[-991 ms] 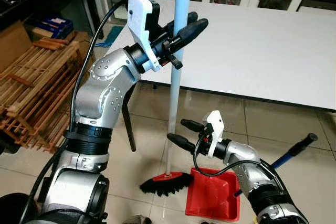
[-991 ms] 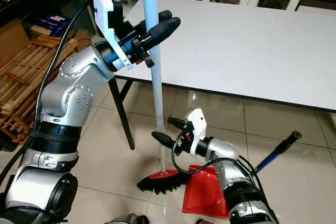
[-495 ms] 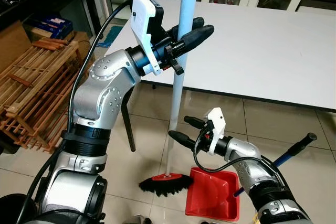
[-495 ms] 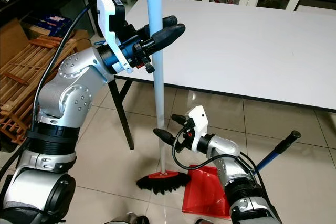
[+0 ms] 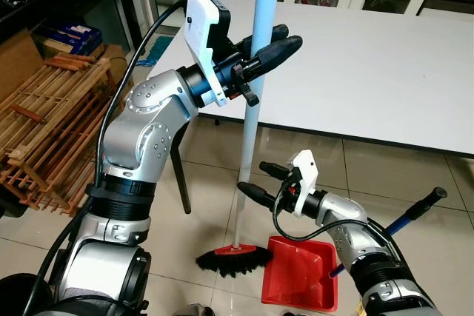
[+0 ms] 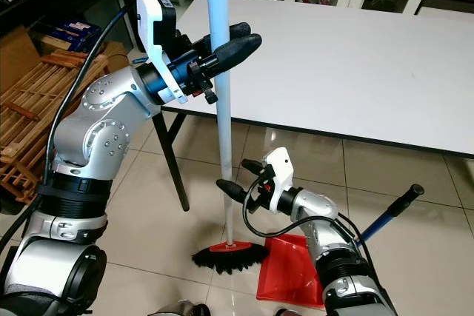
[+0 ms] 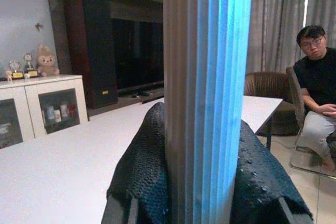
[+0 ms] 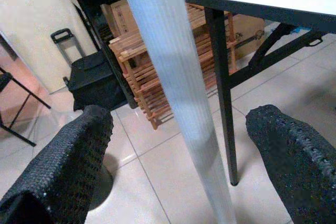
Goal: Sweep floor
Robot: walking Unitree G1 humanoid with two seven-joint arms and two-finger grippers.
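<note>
A broom stands nearly upright, its pale blue pole [image 5: 250, 131] rising from a red head with black bristles [image 5: 233, 259] on the tiled floor. My left gripper [image 5: 286, 36] is shut on the pole high up, well above the table; in the left wrist view its fingers [image 7: 140, 177] press both sides of the pole [image 7: 207, 93]. Lower down, my right gripper [image 5: 251, 178] is open, with the pole [image 8: 173, 93] passing between its fingers [image 8: 68, 161] without touching them. A red dustpan [image 5: 302, 271] lies right of the bristles, its blue handle [image 5: 415, 211] angled up to the right.
A large white table [image 5: 370, 72] stands just behind the broom, with a dark leg [image 5: 181, 179] to the left. Wooden slatted racks [image 5: 44, 123] lean at the far left. A person [image 7: 317, 82] sits beyond the table in the left wrist view.
The left gripper has carried the top of the pole slightly right, standing it more upright. The right gripper has barely moved and stays open around the pole.
</note>
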